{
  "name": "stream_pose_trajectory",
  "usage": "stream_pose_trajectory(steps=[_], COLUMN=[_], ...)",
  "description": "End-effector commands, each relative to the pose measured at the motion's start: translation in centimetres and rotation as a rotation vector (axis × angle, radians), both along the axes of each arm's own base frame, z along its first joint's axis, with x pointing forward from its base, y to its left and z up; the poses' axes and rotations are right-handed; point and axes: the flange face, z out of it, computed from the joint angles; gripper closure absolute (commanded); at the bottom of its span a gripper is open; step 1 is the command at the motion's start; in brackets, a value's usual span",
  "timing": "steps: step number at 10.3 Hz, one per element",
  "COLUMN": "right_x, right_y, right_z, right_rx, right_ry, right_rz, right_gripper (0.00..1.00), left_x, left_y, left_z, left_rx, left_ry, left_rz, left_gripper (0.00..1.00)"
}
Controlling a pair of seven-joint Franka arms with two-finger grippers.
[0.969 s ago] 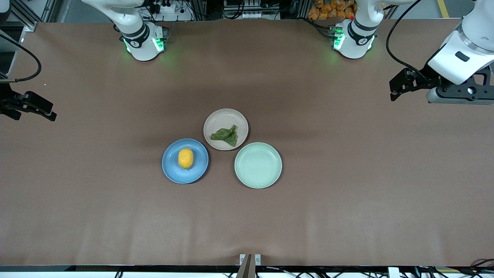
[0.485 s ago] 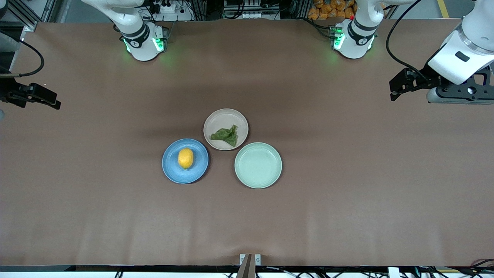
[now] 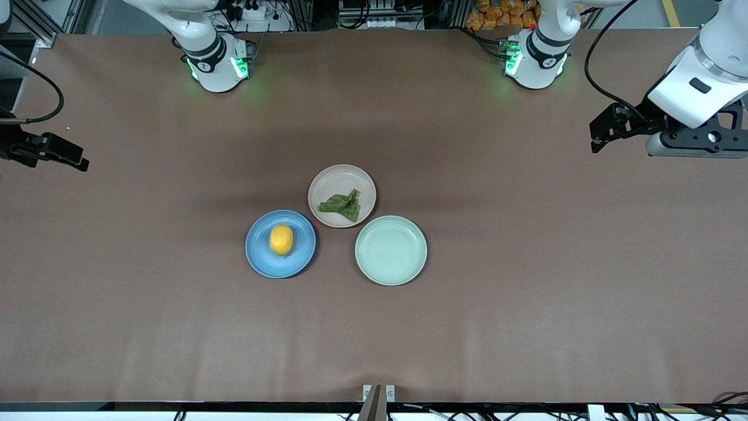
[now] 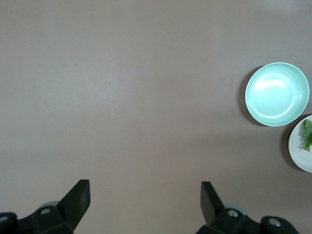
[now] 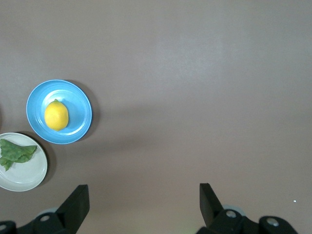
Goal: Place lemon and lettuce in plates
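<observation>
The lemon [image 3: 281, 240] is lying in the blue plate [image 3: 260, 258], and the lettuce [image 3: 341, 204] is lying in the beige-pink plate [image 3: 328, 180]; both are unchanged vs. earlier frames. The mint-green plate [image 3: 391, 250] is sitting beside them, nearer to the camera than the beige-pink one. The right end effector [image 5: 144, 204] is hanging w/ fingers spread over the bench [image 3: 526, 292] at the right arm's end, shifting slightly since 0.5 s ago. The left end effector [image 4: 145, 202], also spread, is waiting over the left arm's end, not moved.
</observation>
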Motion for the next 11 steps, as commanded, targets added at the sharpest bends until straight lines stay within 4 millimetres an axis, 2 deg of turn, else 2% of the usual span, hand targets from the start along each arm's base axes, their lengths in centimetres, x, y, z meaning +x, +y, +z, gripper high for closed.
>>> stream_pose_trajectory(steps=[1, 11], right_x=[-1.19, -1.03], right_y=[-0.10, -0.29], right_z=[0.43, 0.72], right_rx=[0.002, -0.013], right_ry=[-0.023, -0.084], right_rz=[-0.018, -0.017], right_gripper=[0.00, 0.00], left_x=[-0.03, -0.03], left_y=[0.31, 0.31], left_z=[0.46, 0.39], left_rx=[0.007, 0.007], left_ry=[-0.006, -0.005], left_rz=[-0.026, -0.026], left_gripper=[0.00, 0.00])
